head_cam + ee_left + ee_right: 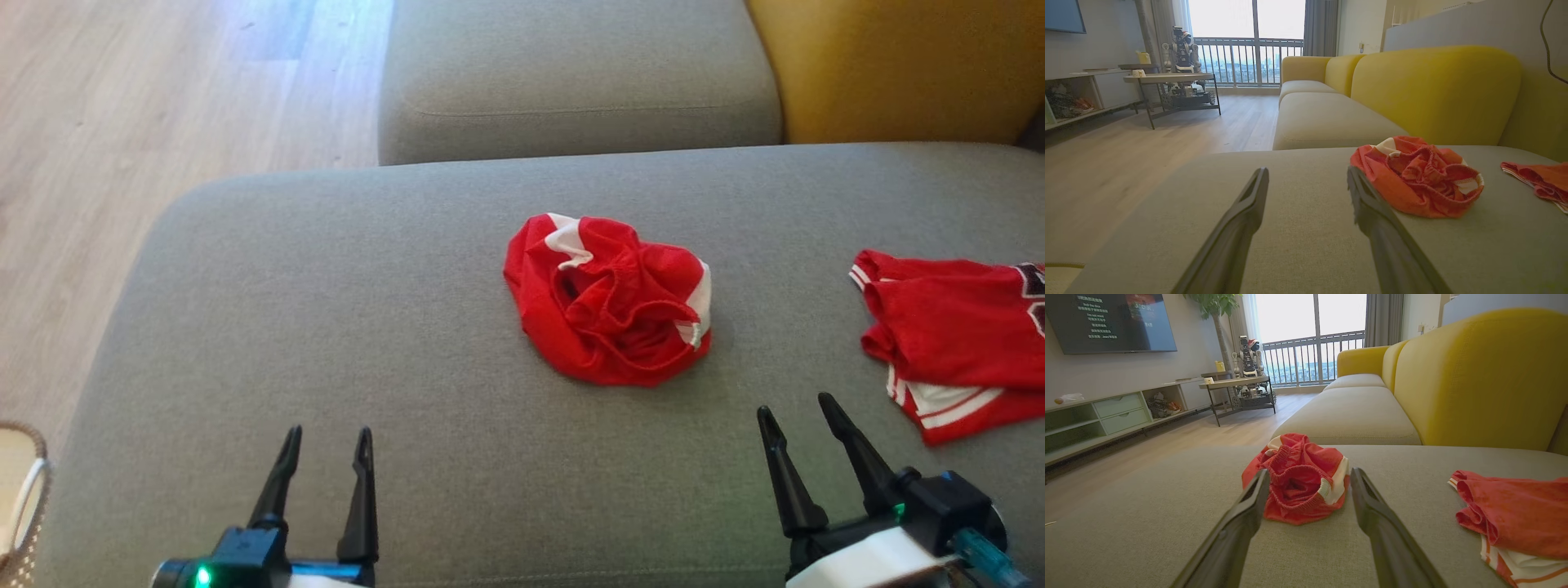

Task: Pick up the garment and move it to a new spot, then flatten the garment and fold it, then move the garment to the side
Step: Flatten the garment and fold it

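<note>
Twice found wide, empty spread: left pincer [329, 431] at seven o'clock, right pincer [793, 404] at five. Saw crumpled garment [608, 302] centred on sofa [326, 286], red jersey [955, 327] at three.

A home living room: the right gripper [1309, 471] points across a grey-and-yellow sofa [1474, 375]. Beyond it to its left are a wall-mounted television [1110, 320], low cabinet [1118, 412], curtained balcony doors [1310, 335] and wooden floor [1208, 437].
</note>
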Motion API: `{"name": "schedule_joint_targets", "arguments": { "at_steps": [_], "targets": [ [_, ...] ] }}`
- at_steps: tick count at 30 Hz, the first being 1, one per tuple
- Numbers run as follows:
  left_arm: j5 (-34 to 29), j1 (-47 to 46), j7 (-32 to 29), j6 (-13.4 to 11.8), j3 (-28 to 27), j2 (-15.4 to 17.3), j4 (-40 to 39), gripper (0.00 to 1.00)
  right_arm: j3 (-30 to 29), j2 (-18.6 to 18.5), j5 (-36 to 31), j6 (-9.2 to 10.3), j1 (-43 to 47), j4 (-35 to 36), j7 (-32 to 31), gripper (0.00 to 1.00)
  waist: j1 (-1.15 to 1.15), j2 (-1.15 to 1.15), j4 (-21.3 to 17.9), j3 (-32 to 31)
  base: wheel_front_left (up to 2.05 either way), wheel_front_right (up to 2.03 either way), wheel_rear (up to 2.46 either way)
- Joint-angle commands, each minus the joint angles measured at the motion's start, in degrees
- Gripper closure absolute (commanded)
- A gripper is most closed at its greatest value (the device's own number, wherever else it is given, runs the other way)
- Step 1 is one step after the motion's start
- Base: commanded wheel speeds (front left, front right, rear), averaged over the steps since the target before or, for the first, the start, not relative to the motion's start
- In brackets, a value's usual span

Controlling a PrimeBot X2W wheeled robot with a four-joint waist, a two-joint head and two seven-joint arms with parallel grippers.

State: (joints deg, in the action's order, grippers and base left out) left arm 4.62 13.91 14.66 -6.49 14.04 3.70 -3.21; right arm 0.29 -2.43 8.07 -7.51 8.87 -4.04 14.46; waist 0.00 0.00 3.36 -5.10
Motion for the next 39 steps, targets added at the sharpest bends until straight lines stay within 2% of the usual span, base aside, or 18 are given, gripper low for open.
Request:
{"name": "schedule_joint_targets", "arguments": {
  "at_steps": [1,7,8,11,12,18,28,31,35,39],
  "targets": [
    [0.65,-1.91,0.34,0.55,-1.63,-0.56,-0.94,0.0,1.4,-0.44,-0.2,0.02,-1.8,1.64,0.54,0.0,0.0,0.0,-0.72,0.15,0.0,0.0,0.0],
    [3.3,-6.99,0.34,5.43,3.06,-0.73,4.06,0.0,0.94,-0.44,-1.06,0.02,-2.69,1.99,0.54,0.0,0.0,0.0,-4.21,1.86,0.0,0.0,0.0],
    [3.3,-6.99,0.34,5.43,3.06,-0.73,4.06,0.0,0.94,-0.44,-1.06,0.02,-2.69,1.99,0.54,0.0,0.0,0.0,-4.21,1.86,0.0,0.0,0.0],
    [5.44,-12.31,-0.27,9.12,7.71,-0.78,8.65,0.0,0.48,-0.44,-1.5,0.02,-3.48,2.37,0.54,0.0,0.0,0.0,-6.61,3.52,0.0,0.0,0.0],
    [7.35,-16.44,-0.6,10.5,10.9,-0.79,11.12,0.0,0.43,-0.44,-1.76,0.02,-4.05,2.64,0.54,0.0,0.0,0.0,-8.38,4.83,0.0,0.0,0.0],
    [11.75,-29.26,-2.96,11.6,18.51,-0.81,20.24,0.0,0.64,-0.44,-1.78,0.02,-6.03,3.19,0.54,0.0,0.0,0.0,-13.77,9.98,0.0,0.0,0.0],
    [15.83,-45.18,-6.62,10.29,26.33,-0.81,31.04,0.0,0.92,-0.44,0.22,0.02,-9.72,3.84,0.54,0.0,0.0,0.0,-20.67,17.26,0.0,0.0,0.0],
    [16.84,-47.87,-7.47,9.15,27.62,-0.81,33.63,0.0,0.96,-0.44,0.8,0.02,-10.33,4.0,0.54,0.0,0.0,0.0,-22.04,18.43,0.0,0.0,0.0],
    [16.48,-50.84,-8.39,6.04,28.23,-0.81,37.49,0.0,1.07,-0.44,1.56,0.02,-11.04,4.37,0.54,0.0,0.0,0.0,-23.41,19.71,0.0,0.0,0.0],
    [16.87,-52.92,-8.0,5.18,28.47,-0.82,39.85,0.0,1.08,-0.44,2.14,0.02,-11.46,4.69,0.54,0.0,0.0,0.0,-24.16,20.7,0.0,0.0,0.0]
  ]
}}
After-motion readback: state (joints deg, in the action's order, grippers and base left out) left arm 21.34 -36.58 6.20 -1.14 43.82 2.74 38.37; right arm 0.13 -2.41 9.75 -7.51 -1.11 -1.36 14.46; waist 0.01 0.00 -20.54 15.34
